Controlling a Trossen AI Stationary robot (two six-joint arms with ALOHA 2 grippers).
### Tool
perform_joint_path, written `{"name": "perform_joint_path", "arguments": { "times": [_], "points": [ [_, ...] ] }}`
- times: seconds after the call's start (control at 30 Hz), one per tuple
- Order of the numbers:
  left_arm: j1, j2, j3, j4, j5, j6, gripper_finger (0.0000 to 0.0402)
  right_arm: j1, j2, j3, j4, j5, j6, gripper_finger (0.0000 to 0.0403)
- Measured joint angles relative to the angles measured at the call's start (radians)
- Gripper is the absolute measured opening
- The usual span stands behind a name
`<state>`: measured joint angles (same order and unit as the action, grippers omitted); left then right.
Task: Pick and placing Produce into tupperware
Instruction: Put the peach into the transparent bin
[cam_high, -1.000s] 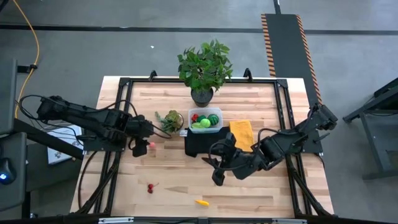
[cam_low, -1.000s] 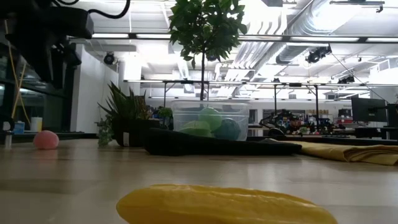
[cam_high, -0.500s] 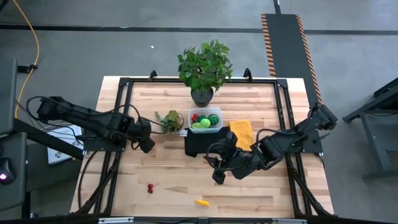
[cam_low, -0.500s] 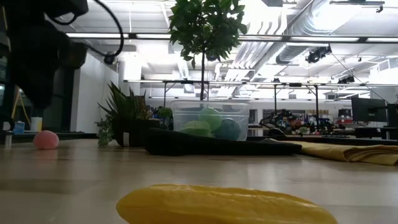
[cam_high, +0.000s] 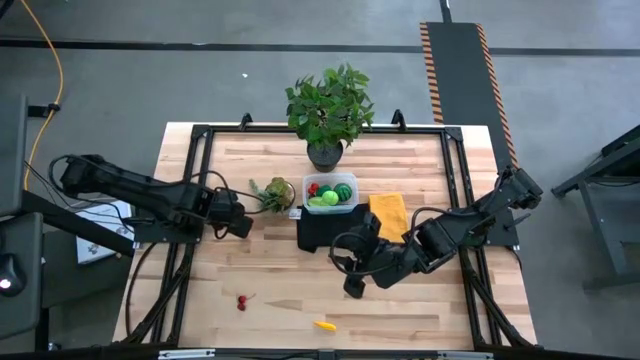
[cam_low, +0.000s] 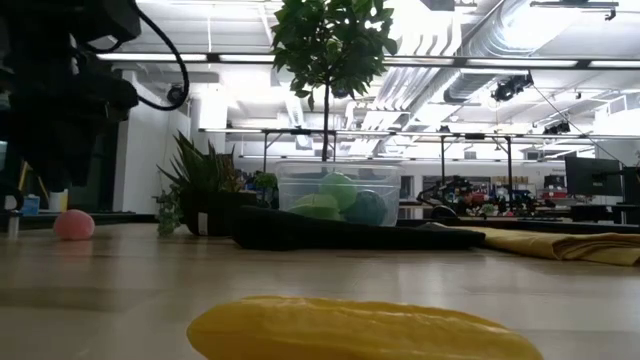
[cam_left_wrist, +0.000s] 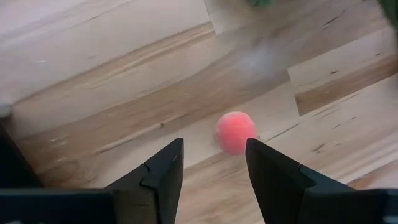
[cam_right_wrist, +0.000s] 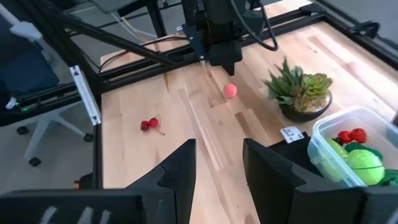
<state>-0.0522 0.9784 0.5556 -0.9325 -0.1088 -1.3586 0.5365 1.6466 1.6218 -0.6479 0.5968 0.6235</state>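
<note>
**Ana:** Produce first: which piece is in hand?

**Ben:** None yet. The left gripper (cam_left_wrist: 208, 168) hangs over the boards with its fingers spread and nothing between them. Just beyond the fingertips, a little toward the right-hand finger, lies a small pink ball (cam_left_wrist: 236, 132), loose on the table (cam_high: 270, 310). I judge this to be the approach before a grasp.

**Ana:** Where is that in the overhead picture?

**Ben:** The left gripper (cam_high: 240, 225) sits left of centre, just beside the small spiky plant (cam_high: 274, 192). The ball is hidden under it there. The low view shows the ball (cam_low: 73, 224) at far left, resting on the wood below the dark mass of the arm.

**Ana:** What does the next move call for?

**Ben:** In my judgement, a short reach forward and down so the ball sits between the fingers, then a gentle close; it is round and may roll. After that, a carry to the right, past the spiky plant, to the tupperware (cam_high: 331, 193).

**Ana:** And the box?

**Ben:** Upper centre, on the black cloth (cam_high: 318, 231), with green and red pieces already inside. The yellow cloth (cam_high: 389, 214) lies just right of it.

**Ana:** Other pieces?

**Ben:** A pair of cherries (cam_high: 242, 301) at lower left and a yellow piece (cam_high: 325, 325) near the bottom edge, both well apart from the box.

**Ana:** The right arm?

**Ben:** The right gripper (cam_high: 350, 268) waits below the black cloth, fingers apart and empty.
</note>
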Motion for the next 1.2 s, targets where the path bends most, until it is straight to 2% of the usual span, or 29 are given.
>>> {"name": "perform_joint_path", "arguments": {
  "times": [0.33,0.5,0.97,1.2],
  "points": [
    [0.000,0.082,0.000,0.128,0.063,0.019,0.0163,0.001,0.000,0.000,-0.020,-0.046,-0.003,0.0124],
    [0.000,0.106,0.027,0.136,0.087,0.032,0.0163,0.001,0.000,0.000,-0.029,-0.055,-0.003,0.0124],
    [0.000,0.110,0.275,-0.030,0.124,0.096,0.0163,0.001,0.000,0.000,-0.065,-0.055,-0.022,0.0124],
    [0.000,0.225,0.400,-0.041,0.126,0.143,0.0163,0.001,0.000,0.000,-0.071,-0.055,-0.039,0.0124]
  ]
}}
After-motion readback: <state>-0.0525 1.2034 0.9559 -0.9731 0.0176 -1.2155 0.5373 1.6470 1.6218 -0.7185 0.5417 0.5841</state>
